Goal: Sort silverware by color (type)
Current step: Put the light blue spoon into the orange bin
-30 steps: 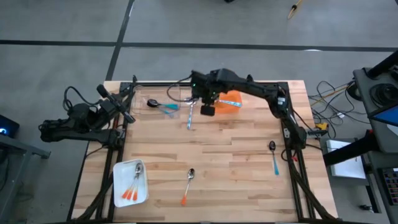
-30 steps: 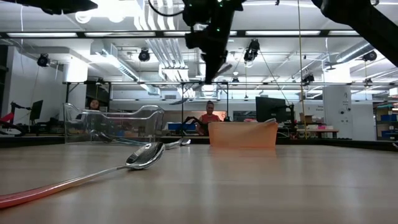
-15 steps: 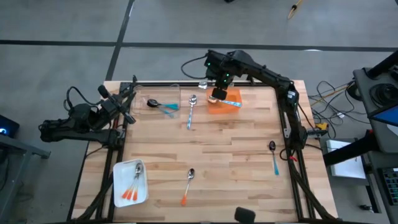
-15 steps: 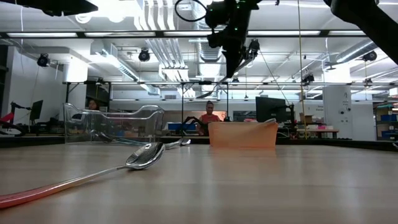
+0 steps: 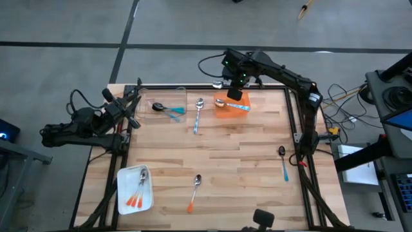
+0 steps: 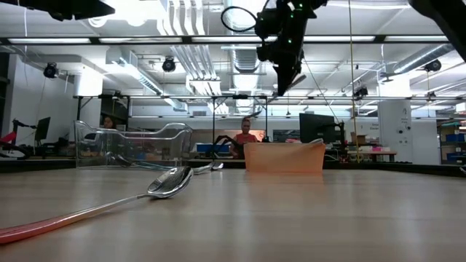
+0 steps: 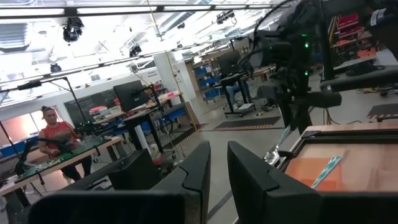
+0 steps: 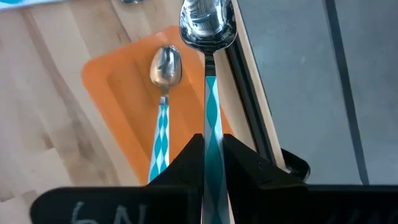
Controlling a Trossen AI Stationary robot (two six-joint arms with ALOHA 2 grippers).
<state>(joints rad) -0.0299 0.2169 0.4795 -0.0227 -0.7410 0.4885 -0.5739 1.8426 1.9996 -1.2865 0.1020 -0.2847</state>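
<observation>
The right pincer was clenched on the handle of a light-blue-handled spoon, whose silver bowl pointed forward. It hung above the orange tray, which stood at the far edge of the tabletop, near the middle. In this tray lay a second light-blue spoon.

Just beside the tray, on the bare wood, lay one more spoon with a light-blue handle. Further toward the far left corner stood a clear container with a dark-bowled teal spoon in it.

At the near left corner a white tray held several orange-handled spoons. Another orange-handled spoon lay near the near edge, around the middle. A dark-bowled spoon with a teal handle lay close to the right edge.

The left pincer waited above the left side of the tabletop, its fingers almost together and grasping nothing.
</observation>
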